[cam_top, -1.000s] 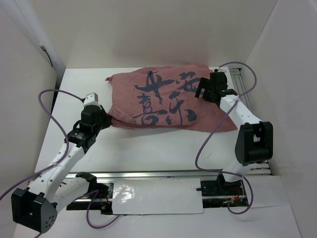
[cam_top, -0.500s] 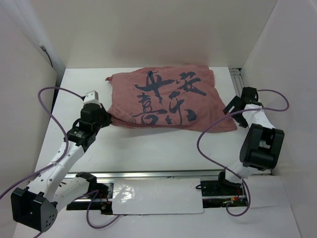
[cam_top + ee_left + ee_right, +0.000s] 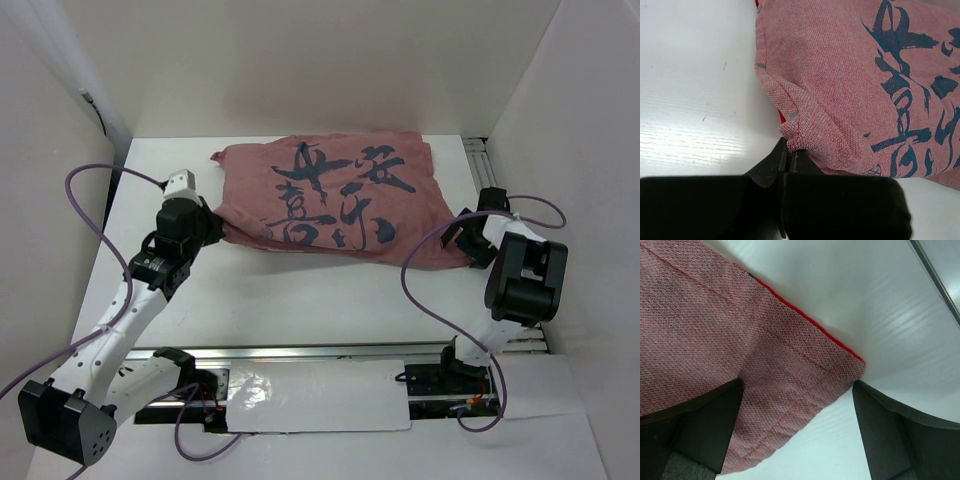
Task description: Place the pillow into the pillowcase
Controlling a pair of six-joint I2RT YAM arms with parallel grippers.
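pillowcase (image 3: 330, 205) lies puffed at the desk's (image 3: 300, 300) 12 o'clock, pillow hidden, probably inside already, so nearly done imo. left tool (image 3: 789, 155) pinches its 8 o'clock corner, right tool (image 3: 797, 410) gapes around the 4 o'clock one.

The pillowcase (image 3: 335, 205) is matt woven cloth with a coarse, visible weave, stitched hems and flat dark printed marks. The worktop (image 3: 300, 290) is smooth and white, with a soft sheen and faint streaks. The fingers (image 3: 770, 167) look like matt black plastic.
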